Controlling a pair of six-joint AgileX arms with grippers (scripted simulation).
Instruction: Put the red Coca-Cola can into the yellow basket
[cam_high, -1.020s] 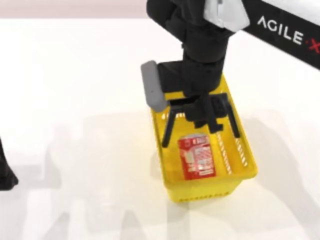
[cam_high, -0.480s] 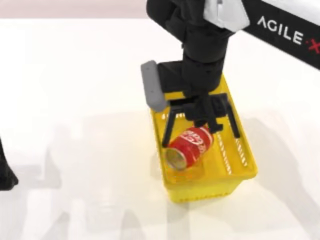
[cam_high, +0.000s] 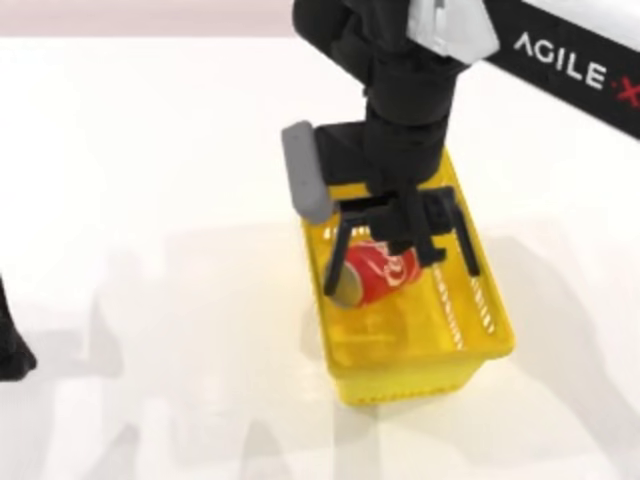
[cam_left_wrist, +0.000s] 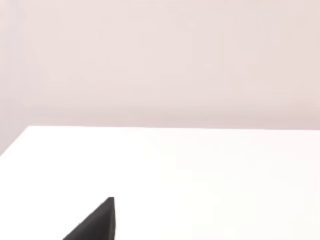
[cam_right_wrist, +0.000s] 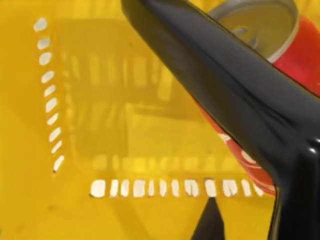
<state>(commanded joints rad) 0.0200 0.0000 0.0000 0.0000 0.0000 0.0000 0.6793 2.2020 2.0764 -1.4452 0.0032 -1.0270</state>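
One white table (cam_high: 150, 200) is seen, and on it one yellow basket (cam_high: 490, 340) is set, toward the right of the table's middle. The basket is taken as the landmark here. One black folding handle (cam_high: 468, 245) is seen lying across its far half, and rows of slots are cut in its walls.

Two arms are present. The right arm (cam_high: 400, 100) is reached down over the far end of the basket, and its right gripper (cam_high: 395, 235) is held just above the basket's interior. Its two fingers are spread apart and nothing is clamped between them; one dark finger (cam_right_wrist: 240, 115) is shown crossing the right wrist view in front of the can. The left arm (cam_high: 10, 350) is parked well to the left of the basket, at the table's left edge; whether its jaws are open or closed cannot be told.

One red Coca-Cola can (cam_high: 372, 272) is found inside the basket, lying on its side in the far half near the left wall, directly below the right gripper, with its silver top (cam_right_wrist: 260, 25) turned toward the left wall.
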